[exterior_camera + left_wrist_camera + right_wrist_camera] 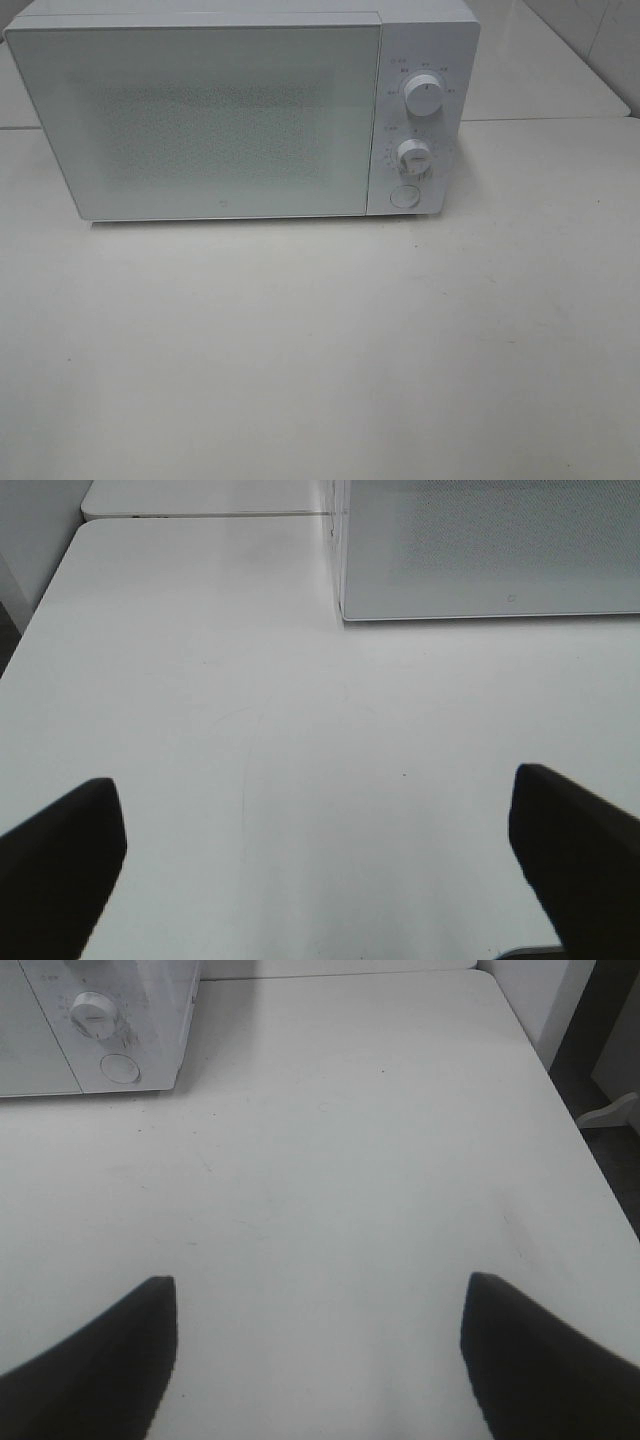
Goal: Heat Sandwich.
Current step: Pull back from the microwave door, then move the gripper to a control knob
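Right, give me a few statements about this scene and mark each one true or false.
1. The microwave door is shut. True.
2. The sandwich lies on the table before the microwave. False: no sandwich shows in any view.
3. The left hand is open and empty. True.
4. The right hand is shut on a knob. False: it is open above the table, clear of the microwave.
5. The microwave has two knobs above a round button. True.

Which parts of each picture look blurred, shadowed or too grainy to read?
Exterior high: even light, thin shadow under the white box-shaped microwave oven, dial markings too grainy to read. Left wrist: black left fingers blurred, near the lens. Right wrist: black right fingers equally soft-edged.
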You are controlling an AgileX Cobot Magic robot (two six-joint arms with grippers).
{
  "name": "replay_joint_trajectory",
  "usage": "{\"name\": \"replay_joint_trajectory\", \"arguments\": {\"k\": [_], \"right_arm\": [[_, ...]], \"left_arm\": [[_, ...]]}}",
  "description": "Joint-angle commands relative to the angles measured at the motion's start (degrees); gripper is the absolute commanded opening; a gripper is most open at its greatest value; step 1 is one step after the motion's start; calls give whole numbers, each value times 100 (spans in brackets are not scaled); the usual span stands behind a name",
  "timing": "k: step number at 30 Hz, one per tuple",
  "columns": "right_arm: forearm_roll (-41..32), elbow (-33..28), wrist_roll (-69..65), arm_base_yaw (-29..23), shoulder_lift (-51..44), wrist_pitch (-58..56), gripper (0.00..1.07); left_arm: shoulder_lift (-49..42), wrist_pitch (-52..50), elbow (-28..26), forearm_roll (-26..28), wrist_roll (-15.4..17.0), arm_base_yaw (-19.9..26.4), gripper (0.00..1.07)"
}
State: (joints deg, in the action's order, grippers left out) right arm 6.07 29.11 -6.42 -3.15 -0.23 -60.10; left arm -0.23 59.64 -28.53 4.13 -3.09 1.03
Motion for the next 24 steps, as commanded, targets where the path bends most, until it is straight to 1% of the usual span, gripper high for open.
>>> {"name": "replay_joint_trajectory", "arguments": {"k": [1, 24], "right_arm": [[29, -11, 40, 40, -126, 57, 75], [29, -11, 40, 40, -120, 57, 75]], "left_arm": [[-138, -23, 23, -17, 46, -34, 100], [-132, -23, 23, -17, 46, -34, 100]]}}
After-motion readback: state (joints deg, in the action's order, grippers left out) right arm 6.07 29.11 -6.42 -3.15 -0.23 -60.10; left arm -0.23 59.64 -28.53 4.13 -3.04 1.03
